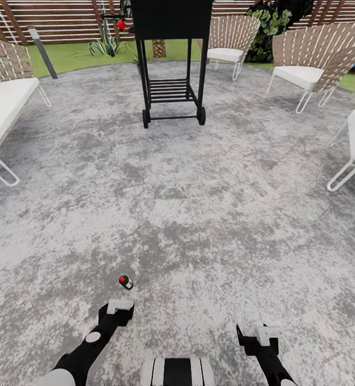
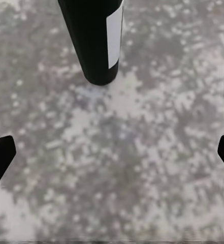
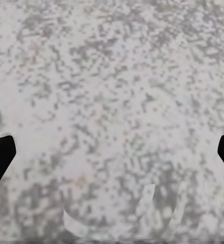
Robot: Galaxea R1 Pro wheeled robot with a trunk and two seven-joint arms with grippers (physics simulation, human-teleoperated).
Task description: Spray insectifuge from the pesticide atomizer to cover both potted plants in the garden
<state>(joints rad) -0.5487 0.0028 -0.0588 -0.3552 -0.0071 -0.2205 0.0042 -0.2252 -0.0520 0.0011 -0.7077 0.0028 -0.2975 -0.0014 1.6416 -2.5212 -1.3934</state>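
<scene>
Both grippers, left (image 1: 119, 306) and right (image 1: 267, 333), hang open above paving (image 1: 209, 214); pesticide atomizer (image 1: 126, 282) stands ungrasped, spraying not begun.

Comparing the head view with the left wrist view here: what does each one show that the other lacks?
Head view alone: the pesticide atomizer's red top, the black grill cart, woven chairs, the fence, the right tool. Left wrist view alone: the atomizer's white label, close up, and the left tool's open finger tips with the bottle beyond them. Both share the atomizer standing upright on the grey stone paving.
</scene>
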